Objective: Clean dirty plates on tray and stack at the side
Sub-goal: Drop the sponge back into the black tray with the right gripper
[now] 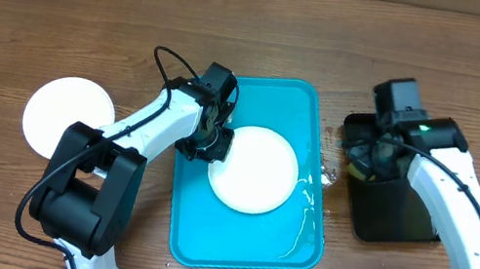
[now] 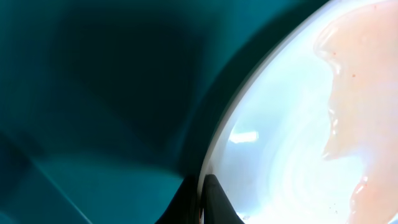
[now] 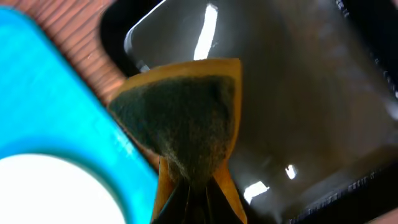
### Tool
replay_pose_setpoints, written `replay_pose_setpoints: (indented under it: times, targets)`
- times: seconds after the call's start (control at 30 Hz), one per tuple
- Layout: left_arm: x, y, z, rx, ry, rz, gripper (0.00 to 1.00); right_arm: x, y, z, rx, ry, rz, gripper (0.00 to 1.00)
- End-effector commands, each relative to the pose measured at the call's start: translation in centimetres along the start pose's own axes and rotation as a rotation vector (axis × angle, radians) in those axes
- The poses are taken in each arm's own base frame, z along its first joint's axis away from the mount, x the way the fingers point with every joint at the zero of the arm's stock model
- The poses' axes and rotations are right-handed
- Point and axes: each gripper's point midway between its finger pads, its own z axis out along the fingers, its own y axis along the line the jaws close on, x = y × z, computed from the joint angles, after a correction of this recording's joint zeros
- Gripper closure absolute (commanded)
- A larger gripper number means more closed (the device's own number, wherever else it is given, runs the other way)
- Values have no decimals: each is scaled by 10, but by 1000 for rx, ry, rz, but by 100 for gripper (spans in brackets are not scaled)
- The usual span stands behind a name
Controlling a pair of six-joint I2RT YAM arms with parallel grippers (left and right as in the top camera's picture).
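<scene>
A white plate (image 1: 258, 170) lies on the blue tray (image 1: 276, 96). My left gripper (image 1: 211, 139) is shut on this plate's left rim. In the left wrist view the fingers (image 2: 202, 198) pinch the rim, and the plate (image 2: 280, 162) carries a pale pink smear at the right. A second white plate (image 1: 65, 114) lies on the table at the far left. My right gripper (image 1: 369, 159) is shut on a yellow sponge with a green scouring face (image 3: 180, 118), held over the black tray (image 3: 298, 93). The right wrist view also shows the blue tray (image 3: 62, 106) and the plate (image 3: 43, 193). A third plate is not in view.
The black glossy tray (image 1: 394, 216) stands to the right of the blue tray. Wet streaks (image 1: 309, 206) run along the blue tray's right side. The wooden table (image 1: 44, 11) extends all round.
</scene>
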Motion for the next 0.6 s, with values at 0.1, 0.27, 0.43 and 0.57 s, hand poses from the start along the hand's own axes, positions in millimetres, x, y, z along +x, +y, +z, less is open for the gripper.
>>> replay_pose_setpoints:
  times: [0.1,0.27,0.43,0.57]
  targets:
    - [-19,6,-20,-56,-32,49,96,18,-37,52,4,91,58,96]
    - [-28,-6,-39,-65,-45,115,96,20,-37,56,-111,154,113,55]
    - [-44,-21,-67,-105,-95,160,96,-6,-36,22,-312,132,140,41]
    - [-60,-47,-95,-114,-166,216,96,-22,-51,-9,-395,79,178,38]
